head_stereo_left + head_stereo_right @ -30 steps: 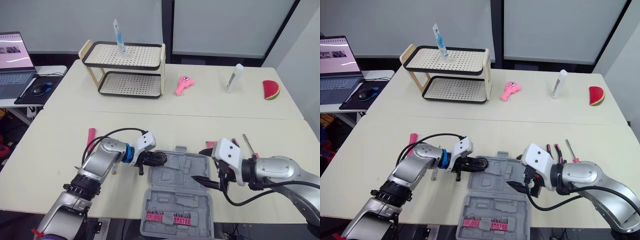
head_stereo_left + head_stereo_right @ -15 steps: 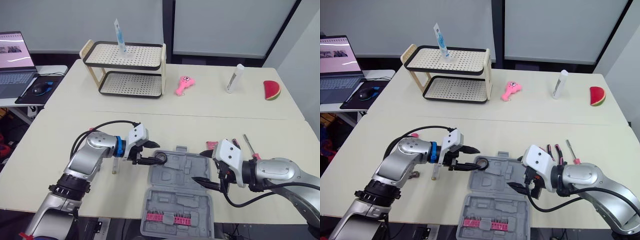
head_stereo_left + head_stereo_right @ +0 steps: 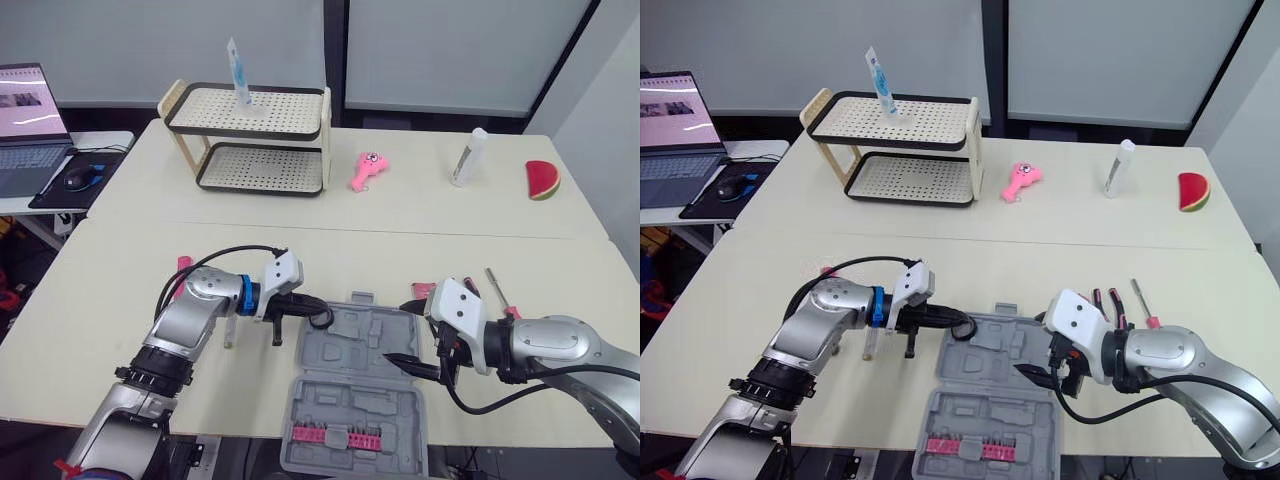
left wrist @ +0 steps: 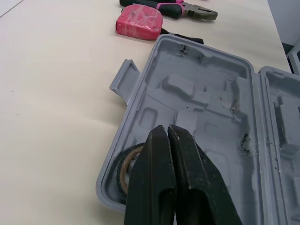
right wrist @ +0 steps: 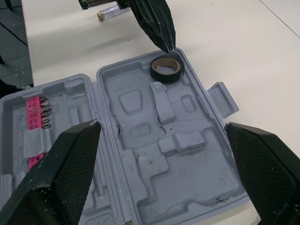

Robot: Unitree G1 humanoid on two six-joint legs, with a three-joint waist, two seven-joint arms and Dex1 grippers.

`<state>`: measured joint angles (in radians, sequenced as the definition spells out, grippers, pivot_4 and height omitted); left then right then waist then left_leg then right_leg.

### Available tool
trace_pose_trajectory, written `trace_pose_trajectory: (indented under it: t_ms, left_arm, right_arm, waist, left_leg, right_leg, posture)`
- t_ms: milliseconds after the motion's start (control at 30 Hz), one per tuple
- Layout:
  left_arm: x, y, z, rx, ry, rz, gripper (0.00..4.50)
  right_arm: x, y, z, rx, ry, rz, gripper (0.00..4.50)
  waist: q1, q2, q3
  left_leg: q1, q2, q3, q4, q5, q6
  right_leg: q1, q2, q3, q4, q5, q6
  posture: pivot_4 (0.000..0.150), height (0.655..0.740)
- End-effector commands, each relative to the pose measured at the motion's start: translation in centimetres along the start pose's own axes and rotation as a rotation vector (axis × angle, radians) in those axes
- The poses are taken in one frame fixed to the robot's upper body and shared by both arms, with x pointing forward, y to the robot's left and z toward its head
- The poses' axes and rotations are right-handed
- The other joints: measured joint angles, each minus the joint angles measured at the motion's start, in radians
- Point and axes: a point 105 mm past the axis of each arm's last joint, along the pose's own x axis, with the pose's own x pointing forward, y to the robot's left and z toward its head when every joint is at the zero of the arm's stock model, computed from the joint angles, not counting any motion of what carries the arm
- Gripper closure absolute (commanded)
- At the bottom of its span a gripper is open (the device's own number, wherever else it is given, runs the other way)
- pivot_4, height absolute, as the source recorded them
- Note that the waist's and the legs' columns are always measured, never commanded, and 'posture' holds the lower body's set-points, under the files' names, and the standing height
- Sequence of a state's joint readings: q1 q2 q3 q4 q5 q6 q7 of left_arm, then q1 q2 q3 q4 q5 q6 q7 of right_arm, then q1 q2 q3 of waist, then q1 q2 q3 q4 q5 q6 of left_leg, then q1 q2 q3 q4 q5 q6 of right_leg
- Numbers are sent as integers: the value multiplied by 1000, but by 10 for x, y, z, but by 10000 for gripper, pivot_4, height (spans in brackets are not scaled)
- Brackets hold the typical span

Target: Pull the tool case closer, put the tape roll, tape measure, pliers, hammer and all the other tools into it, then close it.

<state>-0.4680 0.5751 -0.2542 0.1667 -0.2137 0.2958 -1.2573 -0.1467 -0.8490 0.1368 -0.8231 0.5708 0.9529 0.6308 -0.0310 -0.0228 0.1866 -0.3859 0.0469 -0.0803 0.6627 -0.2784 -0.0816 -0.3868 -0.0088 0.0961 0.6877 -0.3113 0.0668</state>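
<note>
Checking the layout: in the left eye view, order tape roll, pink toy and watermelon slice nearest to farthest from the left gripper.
1. tape roll, in the case by the left gripper
2. pink toy, far middle
3. watermelon slice, far right

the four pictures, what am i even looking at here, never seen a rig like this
This is a humanoid robot with two arms, each ending in a two-fingered black gripper. Two pictures come from cameras in its head, looking down over a table; the other two come from a camera on each wrist, looking along that arm's fingers. On the table lies an open grey tool case with a black tape roll lying in one corner. The left gripper is shut, its tips right by that roll, holding nothing. The right gripper is open over the case, also empty. A pink tape measure and pliers lie beside the case.
</note>
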Motion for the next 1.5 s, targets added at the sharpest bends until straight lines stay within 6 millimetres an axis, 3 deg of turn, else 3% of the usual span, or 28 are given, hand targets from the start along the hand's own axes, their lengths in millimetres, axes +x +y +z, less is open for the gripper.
trace_pose_trajectory:
  t_ms: [33,200,433,567,800,1267,1500]
  left_arm:
    - [6,0,2,38,1,-14,44796]
    - [14,-4,-9,43,26,-39,44796]
    - [10,3,-2,-7,-46,-17,44796]
    - [8,2,0,22,-51,-14,36572]
    - [13,-1,-5,46,-25,-21,36572]
    - [20,3,-47,13,107,7,36572]
    - [8,2,-34,13,60,9,36572]
  right_arm:
    - [-3,1,9,-39,-29,-11,0]
    - [-3,1,9,-39,-26,-10,0]
    - [-3,1,9,-35,-27,-11,0]
    - [-3,1,9,-35,-28,-11,0]
    - [-3,1,9,-36,-30,-11,0]
    - [-2,4,9,-32,-30,-4,0]
    - [-3,4,10,-35,-37,-4,0]
  waist:
    - [0,0,0]
    - [0,0,0]
    - [0,0,0]
    - [0,0,0]
    - [0,0,0]
    - [0,0,0]
    - [-2,0,0]
  left_leg:
    - [0,0,0,0,0,0]
    - [0,0,0,0,0,0]
    - [0,0,0,0,0,0]
    - [0,0,0,0,0,0]
    - [0,0,0,0,0,0]
    - [0,0,0,0,0,0]
    - [1,0,0,0,0,0]
  right_leg:
    - [0,0,0,0,0,0]
    - [0,0,0,0,0,0]
    - [0,0,0,0,0,0]
    - [0,0,0,0,0,0]
    - [0,0,0,0,0,0]
    - [0,0,0,0,0,0]
    - [1,0,0,0,0,0]
  posture:
    - [1500,7350]
    - [1500,7350]
    - [1500,7350]
    - [1500,7350]
    - [1500,7350]
    - [1500,7350]
    - [1500,7350]
